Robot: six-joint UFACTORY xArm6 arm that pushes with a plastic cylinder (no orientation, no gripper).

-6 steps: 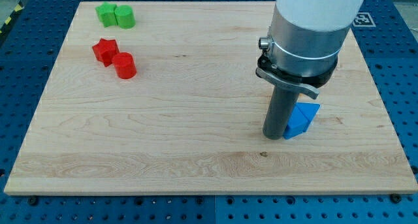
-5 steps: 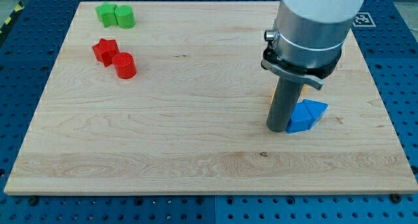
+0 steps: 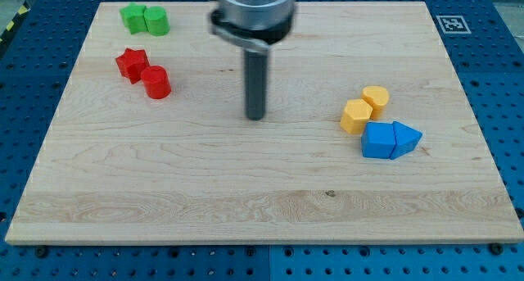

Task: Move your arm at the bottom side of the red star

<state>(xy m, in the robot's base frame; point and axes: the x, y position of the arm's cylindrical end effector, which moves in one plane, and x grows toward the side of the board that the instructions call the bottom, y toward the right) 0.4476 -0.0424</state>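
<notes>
The red star point(image 3: 131, 65) lies near the view's upper left on the wooden board point(image 3: 246, 199). A red cylinder point(image 3: 156, 82) touches it at its lower right. My tip point(image 3: 256, 117) rests on the board near the middle, well to the right of the red star and slightly lower than it, with open wood between them.
Two green blocks point(image 3: 144, 20) sit together at the view's top left. At the right, two yellow blocks point(image 3: 365, 109) sit above a blue cube point(image 3: 377, 141) and a blue triangular block point(image 3: 407, 138). A marker tag point(image 3: 450, 24) is at the board's top right corner.
My tip has moved from beside the blue blocks at the right to the board's middle, leftward and upward. The yellow and blue blocks now show fully.
</notes>
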